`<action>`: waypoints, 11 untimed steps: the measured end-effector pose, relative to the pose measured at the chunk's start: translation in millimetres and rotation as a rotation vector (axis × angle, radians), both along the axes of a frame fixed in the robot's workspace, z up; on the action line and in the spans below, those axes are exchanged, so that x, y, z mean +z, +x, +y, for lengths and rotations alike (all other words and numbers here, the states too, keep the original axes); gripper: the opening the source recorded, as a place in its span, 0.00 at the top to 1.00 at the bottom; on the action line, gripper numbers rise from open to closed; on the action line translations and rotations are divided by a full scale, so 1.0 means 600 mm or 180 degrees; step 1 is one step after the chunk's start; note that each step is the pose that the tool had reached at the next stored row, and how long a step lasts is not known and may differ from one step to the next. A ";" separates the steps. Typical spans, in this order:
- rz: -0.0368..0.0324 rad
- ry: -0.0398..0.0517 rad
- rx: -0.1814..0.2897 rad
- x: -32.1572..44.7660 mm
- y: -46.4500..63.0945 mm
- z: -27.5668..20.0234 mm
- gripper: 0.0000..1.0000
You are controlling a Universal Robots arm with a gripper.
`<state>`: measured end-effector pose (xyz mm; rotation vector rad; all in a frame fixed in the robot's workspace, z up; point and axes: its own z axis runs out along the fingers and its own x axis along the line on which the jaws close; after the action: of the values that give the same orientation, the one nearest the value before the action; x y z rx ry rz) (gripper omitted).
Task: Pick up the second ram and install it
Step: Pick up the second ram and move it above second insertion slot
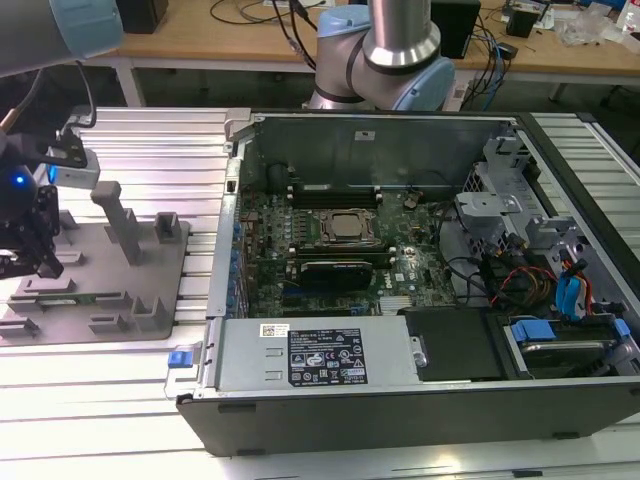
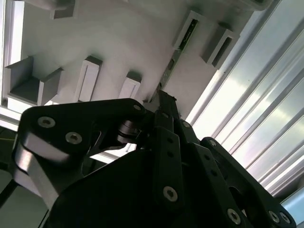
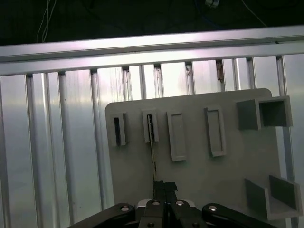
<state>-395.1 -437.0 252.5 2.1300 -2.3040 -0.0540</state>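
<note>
The second ram (image 3: 152, 147) stands on its long edge on a gray holder plate (image 3: 199, 171), so in the first wrist view it shows as little more than a thin line. Its long axis lies flat along the plate and runs parallel to the ribs of the aluminium worktop (image 3: 61, 142). The far end sits in a raised slot bracket (image 3: 149, 127), and the near end points straight at the gripper (image 3: 165, 186). In the second wrist view the same stick (image 2: 170, 70) shows a green edge as it leads from the bracket down to the gripper's tip (image 2: 164, 97). The gripper is clenched, its black fingers drawn almost together with the near end of the stick pinched between them, and the stick sits low against the plate. Other brackets on the plate just beside the occupied one hold nothing. In the exterior view the gripper (image 1: 45, 262) hangs over the plate at the exterior view's left. It is well apart from the open computer case (image 1: 400, 400), which lies on the worktop toward the exterior view's right.
</note>
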 end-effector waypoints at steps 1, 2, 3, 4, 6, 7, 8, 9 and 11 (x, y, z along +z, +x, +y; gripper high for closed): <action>0.0000 0.0000 0.0007 -0.002 -0.001 0.0000 0.92; 0.0000 0.0000 0.0012 -0.003 -0.001 0.0000 0.92; 0.0000 0.0000 0.0024 -0.007 -0.002 0.0000 0.92; 0.0000 0.0000 0.0033 -0.010 -0.003 0.0000 0.92; 0.0000 0.0000 0.0045 -0.014 -0.005 0.0001 0.92; -0.0001 0.0000 0.0055 -0.019 -0.006 0.0000 0.92; 0.0000 0.0000 0.0060 -0.022 -0.006 0.0000 0.92; -0.0001 0.0000 0.0062 -0.023 -0.006 0.0001 0.92; 0.0000 0.0000 0.0076 -0.026 -0.008 0.0000 0.92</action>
<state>-399.8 -437.0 236.8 2.1573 -2.2782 -0.0539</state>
